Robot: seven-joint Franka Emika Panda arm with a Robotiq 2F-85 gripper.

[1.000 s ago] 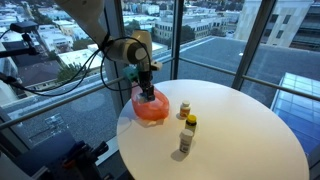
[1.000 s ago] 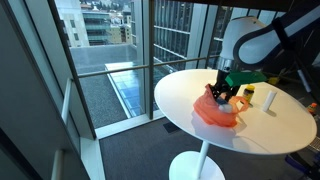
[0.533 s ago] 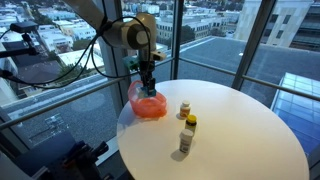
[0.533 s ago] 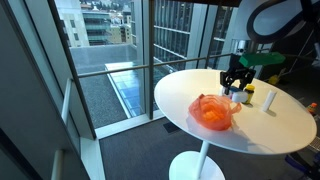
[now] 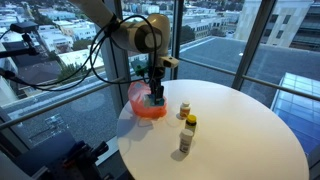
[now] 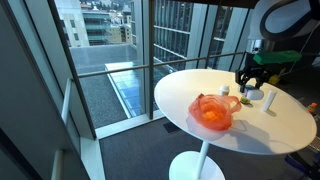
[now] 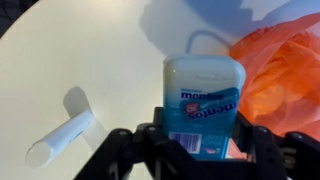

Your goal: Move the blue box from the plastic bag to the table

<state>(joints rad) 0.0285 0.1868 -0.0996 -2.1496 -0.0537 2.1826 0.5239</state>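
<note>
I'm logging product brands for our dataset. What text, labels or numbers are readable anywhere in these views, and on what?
"mentos": on the blue box gripped in the hand, wrist view; the smaller print around it is too blurred to read.
Small bottle and yellow-capped bottle on the table, in an exterior view: labels too small to read.
Nothing else is legible.

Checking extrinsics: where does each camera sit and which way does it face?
Exterior view: raised, near the table, facing the windows; arm and claw show.
Exterior view: lower, back from the table, windows on its left; arm enters top right.
Wrist view: looks down on the table; the claw grips the blue box.
All three share the orange bag.
</note>
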